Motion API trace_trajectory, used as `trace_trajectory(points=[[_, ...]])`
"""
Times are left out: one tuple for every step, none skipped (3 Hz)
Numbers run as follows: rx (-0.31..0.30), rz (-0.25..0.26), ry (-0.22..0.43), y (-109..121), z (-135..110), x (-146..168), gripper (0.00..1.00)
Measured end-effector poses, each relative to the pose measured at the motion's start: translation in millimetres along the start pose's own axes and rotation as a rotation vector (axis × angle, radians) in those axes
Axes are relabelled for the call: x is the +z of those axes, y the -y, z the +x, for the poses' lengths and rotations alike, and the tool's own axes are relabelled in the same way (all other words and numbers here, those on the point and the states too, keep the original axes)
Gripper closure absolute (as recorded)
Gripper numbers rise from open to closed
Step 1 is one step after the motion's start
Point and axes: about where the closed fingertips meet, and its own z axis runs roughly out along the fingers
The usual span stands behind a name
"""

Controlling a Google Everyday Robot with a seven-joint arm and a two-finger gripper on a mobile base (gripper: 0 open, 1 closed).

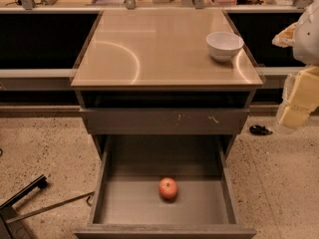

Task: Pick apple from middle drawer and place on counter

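Observation:
A small red-orange apple (168,188) lies on the bare floor of the open middle drawer (119,203), near the middle and a little toward the front. The glossy tan counter (159,49) is the cabinet top above it. My gripper (297,103) hangs at the right edge of the view, beside the cabinet's right side at about the height of the upper drawer. It is well above and to the right of the apple and holds nothing that I can see. Part of my white arm (309,34) shows above it.
A white bowl (224,45) stands on the counter's right front part. The upper drawer (164,119), its front marked with pale scratches, sticks out slightly above the middle drawer. A small black object (259,130) lies on the speckled floor at the right. Dark metal bars (25,203) lie at the lower left.

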Motion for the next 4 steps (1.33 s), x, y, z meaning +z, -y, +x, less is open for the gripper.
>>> trace_trajectory(points=[[0.000,0.000,0.000,0.0,0.0,0.2,0.00],[0.011,0.000,-0.011,-1.7,6.2,25.4,0.00],[0.008,0.003,-0.001,-7.8,8.6,78.3,0.00],[0.007,-0.003,0.040,-15.0,9.9,145.8,0.00]])
